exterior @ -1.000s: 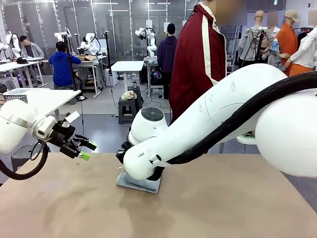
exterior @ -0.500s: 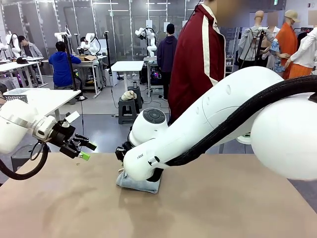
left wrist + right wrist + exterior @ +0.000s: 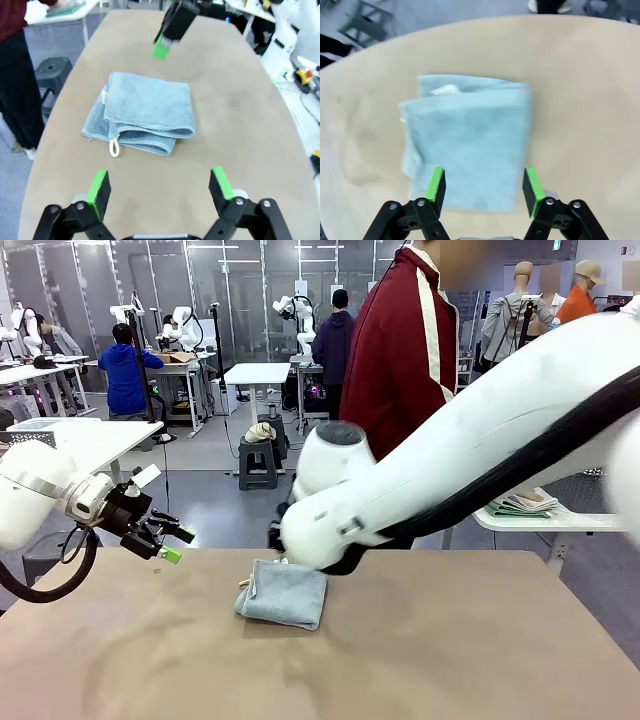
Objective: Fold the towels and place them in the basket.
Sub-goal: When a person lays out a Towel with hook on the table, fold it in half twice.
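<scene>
Listing what is on the bench (image 3: 470,650).

- **Towel (image 3: 283,593):** one, blue-grey, folded into a thick rectangle. It lies flat on the bench, left of centre in the front view, with a small loop (image 3: 114,147) at its edge.
- **Right claw (image 3: 482,185):** mine, fingers apart with nothing between them. It is raised above the towel, which sits in the middle of its wrist view.
- **Left claw (image 3: 178,545):** mine, fingers spread wide and empty. It is held over the bench's left edge in the front view, well apart from the towel and pointed toward it.
- **Person (image 3: 400,360):** in a dark red jacket, standing at the far side, upper centre of the front view.
</scene>
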{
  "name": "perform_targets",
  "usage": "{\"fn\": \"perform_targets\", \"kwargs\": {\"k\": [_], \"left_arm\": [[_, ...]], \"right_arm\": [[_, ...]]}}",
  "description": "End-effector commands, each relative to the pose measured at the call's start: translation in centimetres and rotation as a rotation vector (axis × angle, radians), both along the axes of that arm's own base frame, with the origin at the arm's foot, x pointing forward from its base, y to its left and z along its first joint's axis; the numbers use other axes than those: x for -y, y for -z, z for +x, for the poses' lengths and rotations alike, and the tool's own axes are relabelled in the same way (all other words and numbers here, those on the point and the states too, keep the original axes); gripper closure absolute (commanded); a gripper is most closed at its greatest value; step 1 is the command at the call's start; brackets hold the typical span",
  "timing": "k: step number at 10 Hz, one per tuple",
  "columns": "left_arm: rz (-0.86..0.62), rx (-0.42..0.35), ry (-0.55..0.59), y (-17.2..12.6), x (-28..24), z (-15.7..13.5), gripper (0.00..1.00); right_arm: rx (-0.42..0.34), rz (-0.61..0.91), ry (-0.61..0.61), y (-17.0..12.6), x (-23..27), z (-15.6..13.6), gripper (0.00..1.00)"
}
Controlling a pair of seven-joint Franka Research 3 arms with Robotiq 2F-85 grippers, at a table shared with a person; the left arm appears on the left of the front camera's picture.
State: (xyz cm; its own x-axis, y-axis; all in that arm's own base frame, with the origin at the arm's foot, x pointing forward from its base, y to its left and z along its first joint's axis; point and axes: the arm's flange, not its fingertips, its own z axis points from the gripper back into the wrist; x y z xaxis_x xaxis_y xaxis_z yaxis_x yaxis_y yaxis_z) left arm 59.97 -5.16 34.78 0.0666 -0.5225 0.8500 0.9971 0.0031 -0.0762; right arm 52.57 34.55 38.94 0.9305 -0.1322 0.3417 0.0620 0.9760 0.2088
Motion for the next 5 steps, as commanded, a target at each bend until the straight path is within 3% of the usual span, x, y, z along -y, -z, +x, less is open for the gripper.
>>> {"fn": "perform_targets", "kwargs": {"k": [1,5], "left_arm": [[0.001,0.0,0.005,0.0,0.0,0.0,0.0],[0.001,0.0,0.005,0.0,0.0,0.0,0.0]], "right_arm": [[-0.043,-0.095,-0.035,-2.8,4.2,-0.7,0.2],[-0.095,-0.067,-0.008,-2.5,6.1,-0.7,0.2]]}}
